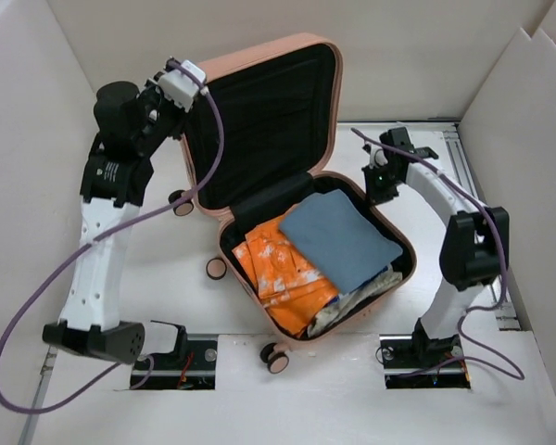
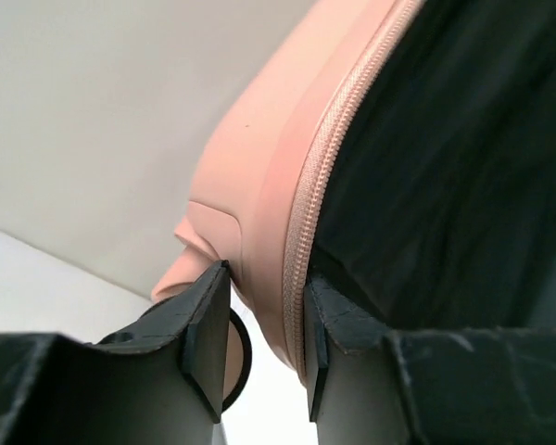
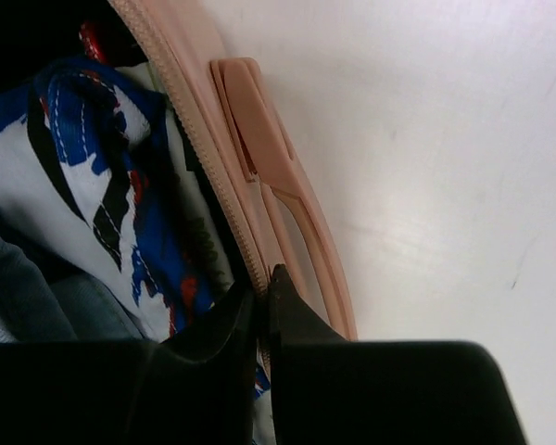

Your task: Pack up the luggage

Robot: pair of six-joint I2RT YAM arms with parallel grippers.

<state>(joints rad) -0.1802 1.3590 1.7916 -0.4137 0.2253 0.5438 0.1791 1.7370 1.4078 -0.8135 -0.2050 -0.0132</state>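
One luggage (image 1: 259,54), three wheels (image 1: 179,202) (image 1: 217,269) (image 1: 276,357), two grippers (image 2: 264,343) (image 3: 262,306), one orange cloth (image 1: 278,264), one grey-blue cloth (image 1: 338,236), one blue-printed cloth (image 3: 83,167).

Luggage (image 2: 259,185) is cut off at the upper and right edges of the left wrist view; lower contents are hidden beneath grey-blue cloth (image 1: 338,236) and orange cloth (image 1: 278,264).

The luggage (image 1: 292,190), a pale pink hard-shell suitcase with black lining, is lying open in the middle of the table (image 1: 352,399). Its lid (image 1: 259,116) is standing up at the far left, leaning back slightly. Its base (image 1: 409,252) is lying flat at the near right, holding an orange patterned garment (image 1: 278,264) and a folded blue-grey cloth (image 1: 338,236). Small pink wheels (image 1: 276,357) are sticking out along its left side.
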